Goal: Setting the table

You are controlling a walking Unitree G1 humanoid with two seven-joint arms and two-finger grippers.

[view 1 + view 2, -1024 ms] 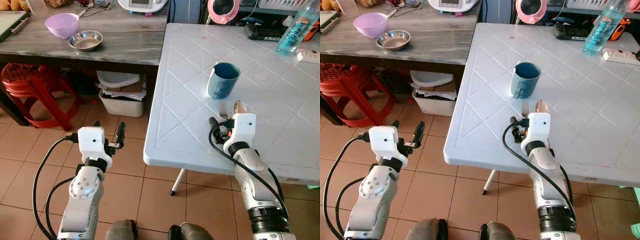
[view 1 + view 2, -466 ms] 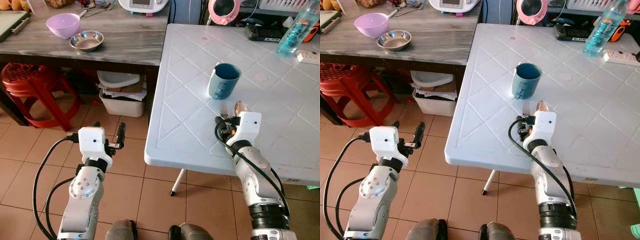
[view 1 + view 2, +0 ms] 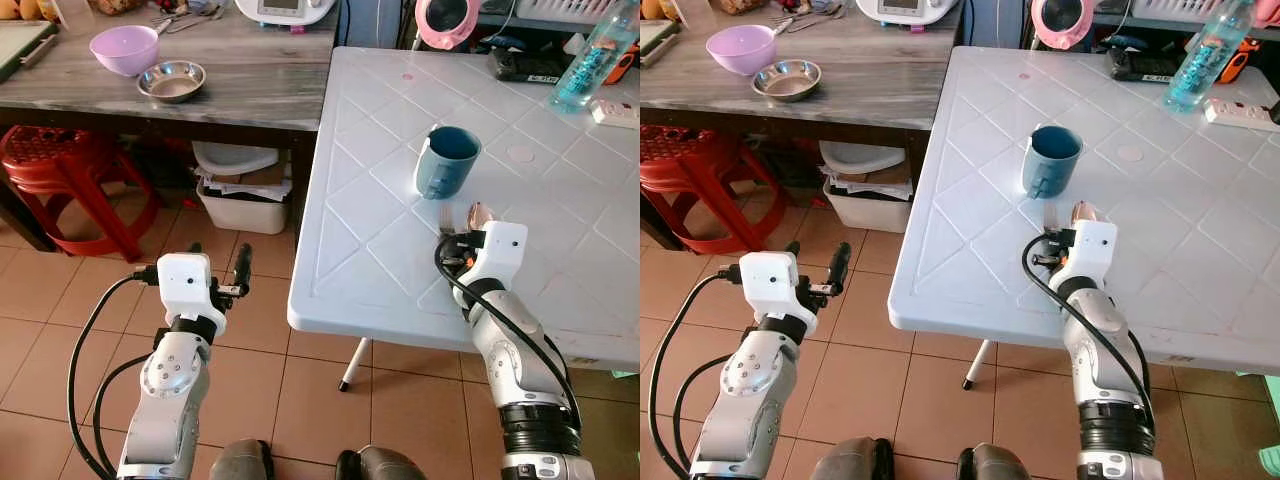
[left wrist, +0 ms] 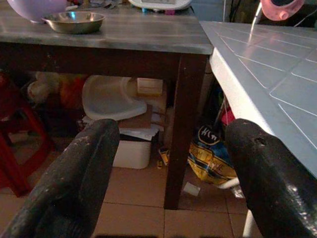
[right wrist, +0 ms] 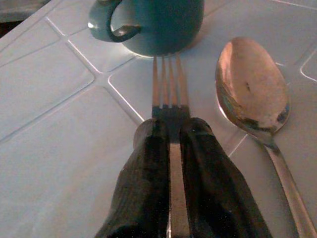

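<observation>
Shiny polished metal fork (image 5: 168, 94) and spoon (image 5: 251, 89), glossy glazed mug (image 3: 446, 160), smooth moulded plastic table (image 3: 380, 200), matt grainy wood counter (image 3: 250, 75).

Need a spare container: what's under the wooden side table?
Under the wooden side table sit a white plastic tub holding a white basin and papers, beside a red stool. The tabletop hides anything farther back.

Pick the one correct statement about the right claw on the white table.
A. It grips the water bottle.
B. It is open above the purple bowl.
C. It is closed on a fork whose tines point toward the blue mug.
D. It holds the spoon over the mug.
C: the right claw is shut on the fork, tines toward the blue mug, with the spoon lying beside it.
</observation>
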